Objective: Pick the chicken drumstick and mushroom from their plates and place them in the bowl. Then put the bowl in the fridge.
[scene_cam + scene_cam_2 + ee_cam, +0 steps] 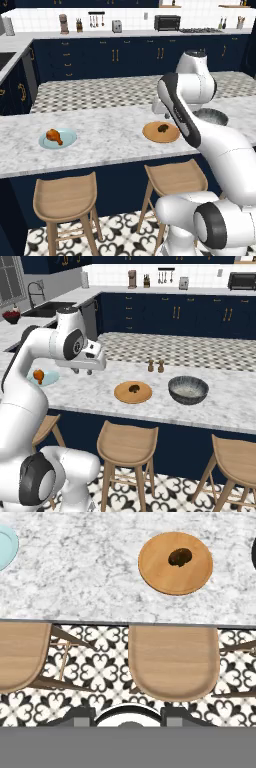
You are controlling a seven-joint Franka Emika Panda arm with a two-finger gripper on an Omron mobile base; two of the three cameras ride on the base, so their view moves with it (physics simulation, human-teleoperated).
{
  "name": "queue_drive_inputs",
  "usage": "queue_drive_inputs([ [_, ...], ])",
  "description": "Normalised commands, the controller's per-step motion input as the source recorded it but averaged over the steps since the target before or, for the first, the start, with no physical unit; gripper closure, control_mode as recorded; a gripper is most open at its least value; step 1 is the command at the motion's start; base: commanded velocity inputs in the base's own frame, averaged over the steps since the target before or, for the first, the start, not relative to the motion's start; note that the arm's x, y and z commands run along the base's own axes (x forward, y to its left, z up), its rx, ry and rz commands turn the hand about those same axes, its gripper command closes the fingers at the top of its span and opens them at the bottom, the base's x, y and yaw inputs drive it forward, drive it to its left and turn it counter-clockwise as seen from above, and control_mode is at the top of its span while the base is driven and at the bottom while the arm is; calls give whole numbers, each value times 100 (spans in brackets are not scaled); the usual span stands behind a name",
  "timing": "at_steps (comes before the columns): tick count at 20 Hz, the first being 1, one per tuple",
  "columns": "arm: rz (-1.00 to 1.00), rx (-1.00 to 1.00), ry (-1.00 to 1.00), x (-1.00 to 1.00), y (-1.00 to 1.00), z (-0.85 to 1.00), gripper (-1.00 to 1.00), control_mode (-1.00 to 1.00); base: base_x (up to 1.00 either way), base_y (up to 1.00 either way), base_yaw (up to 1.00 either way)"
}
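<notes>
The orange-brown chicken drumstick (54,135) lies on the pale blue plate (68,141) at the left of the marble island. To its right, the small dark mushroom (162,128) sits on the tan plate (150,134). The dark speckled bowl (173,387) stands empty right of that plate. My gripper (82,371) hovers above the counter between the two plates, open, with nothing between its fingers. From the hand view I look down on the mushroom (180,557), the tan plate (155,574) and the blue plate's edge (5,543). The fridge is out of view.
Two small shakers (155,365) stand behind the tan plate. Wooden stools (65,197) (176,178) line the island's near side. A sink (50,308) and a bowl of red fruit (11,316) are on the left counter. A toaster oven (167,22) sits on the back counter.
</notes>
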Motion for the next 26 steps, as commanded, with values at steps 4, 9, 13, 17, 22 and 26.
queue_drive_inputs([
  [4,-7,12,8,51,-22,-14,-100,-100,0,0,0],
  [9,-26,25,15,100,-68,-37,-100,-100,0,0,0],
  [13,-23,-3,4,81,-27,-50,-100,-100,0,0,0],
  [17,-31,-14,9,84,-16,-64,-100,-100,0,0,0],
  [22,-23,-2,23,99,-58,-55,-100,-100,0,0,0],
  [26,-11,-2,19,98,-19,-42,-100,-100,0,0,0],
])
